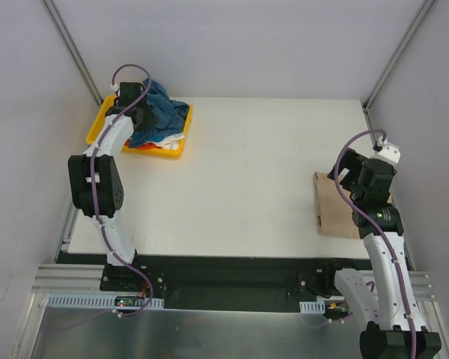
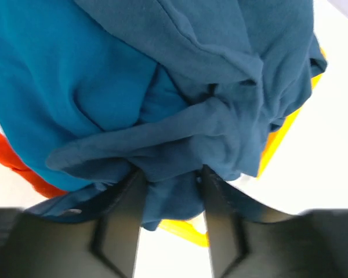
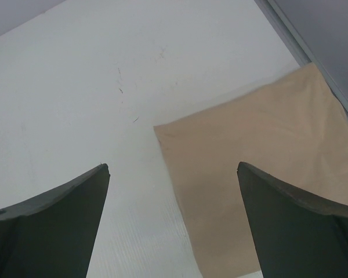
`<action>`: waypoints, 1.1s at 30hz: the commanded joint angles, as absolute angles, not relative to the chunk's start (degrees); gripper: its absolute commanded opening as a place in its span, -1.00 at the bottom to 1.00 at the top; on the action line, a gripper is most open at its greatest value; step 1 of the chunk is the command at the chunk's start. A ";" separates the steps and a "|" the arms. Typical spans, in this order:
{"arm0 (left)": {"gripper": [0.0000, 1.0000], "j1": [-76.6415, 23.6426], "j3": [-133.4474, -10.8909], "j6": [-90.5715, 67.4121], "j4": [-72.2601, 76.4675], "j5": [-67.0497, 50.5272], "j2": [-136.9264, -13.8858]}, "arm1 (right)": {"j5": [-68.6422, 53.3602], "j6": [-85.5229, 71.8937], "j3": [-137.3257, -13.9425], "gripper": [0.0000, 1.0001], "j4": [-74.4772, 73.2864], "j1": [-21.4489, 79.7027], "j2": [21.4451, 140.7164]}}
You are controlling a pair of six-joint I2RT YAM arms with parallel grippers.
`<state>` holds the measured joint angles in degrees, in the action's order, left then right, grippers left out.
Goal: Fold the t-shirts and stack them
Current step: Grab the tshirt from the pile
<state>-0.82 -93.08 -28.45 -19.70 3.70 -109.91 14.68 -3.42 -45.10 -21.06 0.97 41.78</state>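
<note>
On the white surface (image 1: pixel 247 164), a yellow tray (image 1: pixel 99 127) far left holds the heaped dark teal-blue t-shirt (image 1: pixel 168 112), and a folded tan-beige t-shirt (image 1: pixel 333 209) lies flat at the right edge. The left tool (image 2: pixel 171 172) is closing on its teal-blue cloth; the right tool (image 3: pixel 173 168) hangs spread apart.

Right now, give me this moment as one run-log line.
left jaws closing on dark teal t-shirt at yellow tray | right jaws open above folded tan t-shirt | stack: tan only

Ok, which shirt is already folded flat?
The tan-beige shirt, a flat rectangle on the right, under the open right pincer. The others sit bunched in the yellow tray, dark teal shirt on top.
</note>
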 commanded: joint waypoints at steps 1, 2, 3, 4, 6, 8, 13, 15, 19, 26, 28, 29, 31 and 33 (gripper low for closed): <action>-0.39 -2.28 -95.19 -26.90 -19.25 5.62 -107.32 | 13.80 -2.29 -47.28 0.93 -21.01 1.23 42.27; -0.51 -2.46 -95.10 -26.72 -19.34 5.62 -107.05 | 13.71 -2.29 -47.29 0.93 -21.01 1.23 42.54; -0.58 -2.55 -95.18 -26.54 -19.34 5.62 -106.70 | 13.80 -2.20 -47.29 0.93 -21.09 1.23 42.71; -0.64 -2.72 -95.19 -26.37 -19.42 5.71 -106.09 | 13.71 -2.20 -47.37 0.93 -21.27 1.32 42.89; -0.72 -3.08 -95.19 -26.19 -19.34 5.71 -105.30 | 13.45 -2.02 -47.37 0.93 -21.36 1.23 43.07; -0.78 -3.34 -95.19 -26.10 -19.42 5.71 -103.89 | 13.10 -2.02 -47.37 0.93 -21.45 1.32 43.07; -0.92 -3.87 -96.15 -24.70 -19.51 5.80 -100.29 | 11.96 -1.49 -47.55 0.93 -21.71 1.23 43.15; -1.00 -3.95 -96.85 -24.26 -19.51 5.89 -99.15 | 11.78 -1.41 -47.64 0.93 -21.97 1.23 43.42; -1.00 -4.04 -98.70 -23.47 -19.51 5.80 -96.60 | 11.95 -1.41 -47.81 0.93 -22.15 1.32 43.59; -1.00 -5.01 -108.35 -21.80 -19.42 2.82 -94.13 | 9.23 -0.96 -48.25 0.93 -22.15 1.32 43.59; -1.00 -5.53 -110.82 -21.27 -19.51 2.64 -93.43 | 9.58 -0.88 -48.16 0.93 -22.15 1.32 43.42; -1.00 -6.15 -113.44 -20.40 -19.51 2.72 -93.25 | 9.49 -0.97 -48.16 0.93 -22.15 1.32 43.24; -1.00 -6.76 -116.18 -19.87 -19.42 2.38 -92.90 | 8.97 -0.88 -48.08 0.93 -21.89 1.32 42.98; -1.00 -7.90 -120.75 -18.81 -19.42 1.50 -92.90 | 8.62 -0.88 -48.08 0.93 -21.88 1.32 42.63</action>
<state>-5.76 -111.98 -21.98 -20.99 4.29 -97.27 9.93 -1.61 -45.65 -22.65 1.02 43.70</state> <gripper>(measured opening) 0.076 0.966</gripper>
